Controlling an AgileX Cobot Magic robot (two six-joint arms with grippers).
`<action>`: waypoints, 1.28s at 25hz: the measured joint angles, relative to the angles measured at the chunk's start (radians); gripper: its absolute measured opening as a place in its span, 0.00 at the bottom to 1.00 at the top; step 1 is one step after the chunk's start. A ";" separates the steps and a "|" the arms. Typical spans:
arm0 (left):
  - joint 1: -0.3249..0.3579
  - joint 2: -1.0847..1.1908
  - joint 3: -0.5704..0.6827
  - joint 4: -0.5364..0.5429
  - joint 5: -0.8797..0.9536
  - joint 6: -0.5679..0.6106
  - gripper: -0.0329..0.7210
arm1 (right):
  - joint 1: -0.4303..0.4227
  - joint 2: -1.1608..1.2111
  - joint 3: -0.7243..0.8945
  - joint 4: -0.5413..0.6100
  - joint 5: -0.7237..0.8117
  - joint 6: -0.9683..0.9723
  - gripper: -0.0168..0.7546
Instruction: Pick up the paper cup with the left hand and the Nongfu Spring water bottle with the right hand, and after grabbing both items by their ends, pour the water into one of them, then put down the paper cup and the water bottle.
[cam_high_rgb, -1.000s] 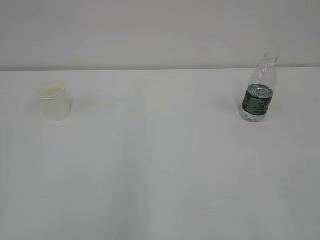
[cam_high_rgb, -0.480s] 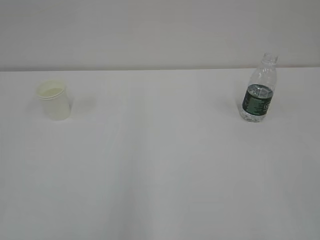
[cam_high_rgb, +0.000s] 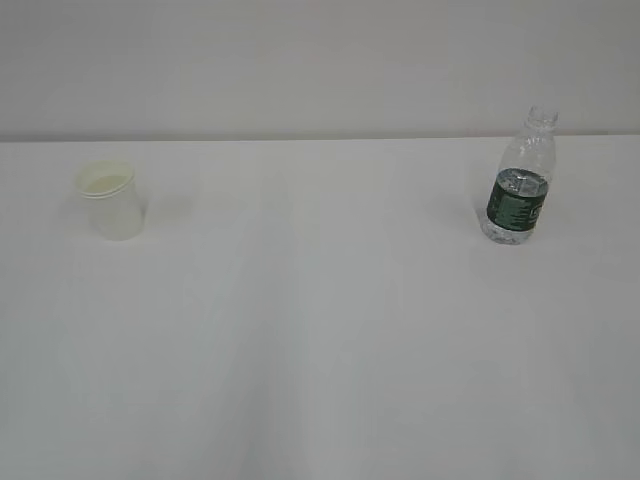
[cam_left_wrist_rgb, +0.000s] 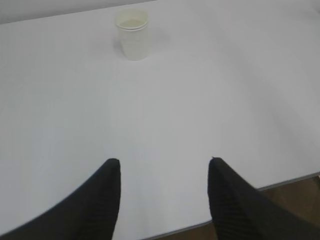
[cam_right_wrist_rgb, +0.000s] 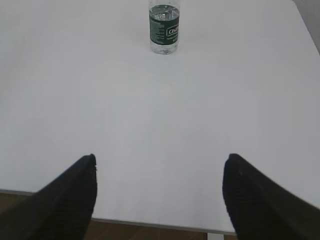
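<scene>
**Both hands released at the near desk edge; cup and bottle standing untouched**

The left hand (cam_left_wrist_rgb: 162, 192), a black two-finger gripper, hangs over the near edge of the white desk (cam_high_rgb: 320, 330) with its fingers spread apart and nothing between them. The right hand (cam_right_wrist_rgb: 160, 192), also black with two fingers, is likewise at the near edge, spread wider and empty.

Well beyond the left hand, toward the far side of the desk, the small white tapered paper cup (cam_high_rgb: 111, 200) stands upright, mouth up. Far to the right of the cup, well apart from it, the small clear ribbed plastic bottle with a dark green label band (cam_high_rgb: 520, 180) stands upright and uncapped. Water (cam_right_wrist_rgb: 164, 11) shows in the bottle at about the label's top edge.
</scene>
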 joint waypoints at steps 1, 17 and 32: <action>0.000 0.000 0.000 0.000 0.000 -0.003 0.57 | 0.000 0.000 0.000 0.000 0.000 0.000 0.78; 0.099 0.000 0.000 0.000 0.000 -0.012 0.63 | 0.039 0.000 0.000 0.000 0.000 0.000 0.78; 0.099 0.000 0.000 0.000 0.000 -0.012 0.80 | 0.039 0.000 0.000 0.000 0.000 0.047 0.78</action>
